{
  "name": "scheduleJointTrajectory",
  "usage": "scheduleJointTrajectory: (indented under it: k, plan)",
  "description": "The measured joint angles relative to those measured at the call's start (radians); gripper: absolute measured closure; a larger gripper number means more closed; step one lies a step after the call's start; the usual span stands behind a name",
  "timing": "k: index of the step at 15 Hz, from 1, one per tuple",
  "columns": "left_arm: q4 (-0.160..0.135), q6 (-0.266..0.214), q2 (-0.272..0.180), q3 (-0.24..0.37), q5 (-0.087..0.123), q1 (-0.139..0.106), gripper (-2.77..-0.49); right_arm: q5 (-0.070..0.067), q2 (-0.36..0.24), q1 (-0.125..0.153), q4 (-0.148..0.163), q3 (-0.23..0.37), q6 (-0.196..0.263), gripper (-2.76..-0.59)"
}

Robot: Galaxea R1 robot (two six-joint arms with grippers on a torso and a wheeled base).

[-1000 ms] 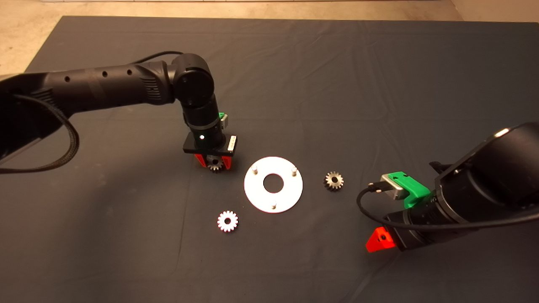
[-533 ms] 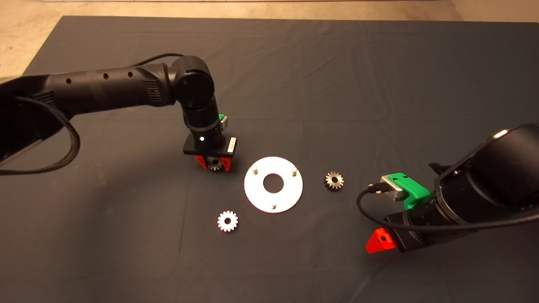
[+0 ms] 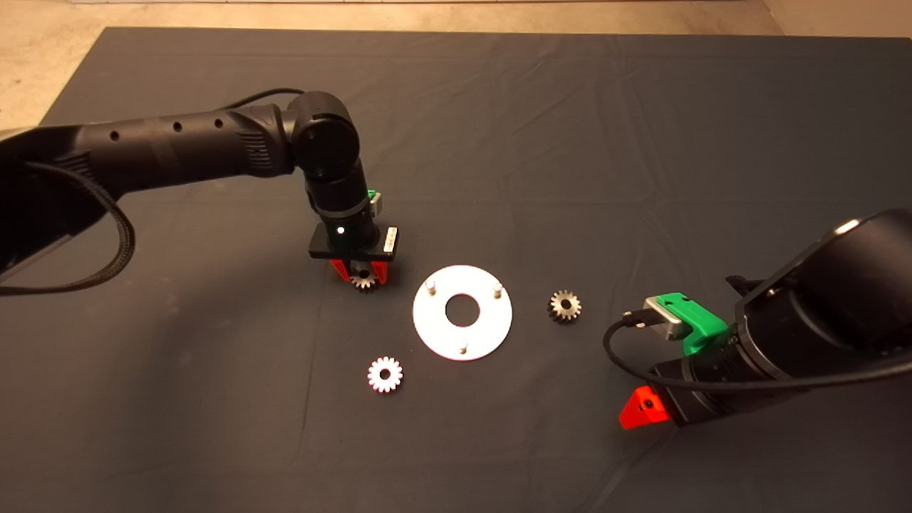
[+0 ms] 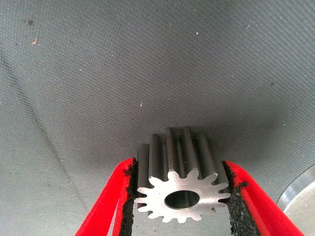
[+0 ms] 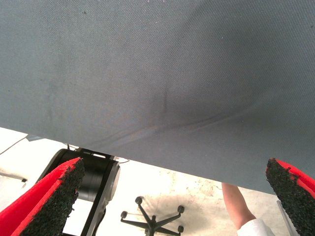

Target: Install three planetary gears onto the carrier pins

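No writing shows anywhere. The left claw point(image 3: 364, 274) is clenched on a gear point(image 4: 179, 189), pads pressing its teeth from both sides, just left of the white disc point(image 3: 462, 340) with its three bare pins point(image 3: 430, 288). Two more gears point(image 3: 385, 375) lie flat on the mat point(image 3: 570, 142), one on either side of the disc. The right claw point(image 5: 167, 196) waits spread wide at the lower right, with a chair base point(image 5: 152, 221) and a person's arm point(image 5: 238, 206) beyond the mat.
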Motion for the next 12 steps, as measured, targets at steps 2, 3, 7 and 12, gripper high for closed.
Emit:
scheduleJointTrajectory:
  k: [2,3,7,12]
  plan:
    - [0.0,0.0,0.0,0.0,0.0,0.0,-1.06,0.0,0.0,0.0,0.0,0.0,0.0,-2.75]
    - [0.0,0.0,0.0,0.0,0.001,0.0,-1.06,0.0,0.0,0.0,0.0,0.0,0.0,-2.75]
    - [0.0,0.0,0.0,0.0,0.001,0.0,-1.01,0.0,0.0,0.0,0.0,0.0,0.0,-2.75]
    - [0.0,0.0,0.003,0.0,0.011,0.0,-0.96,0.0,0.0,0.0,0.0,0.0,0.0,-2.75]
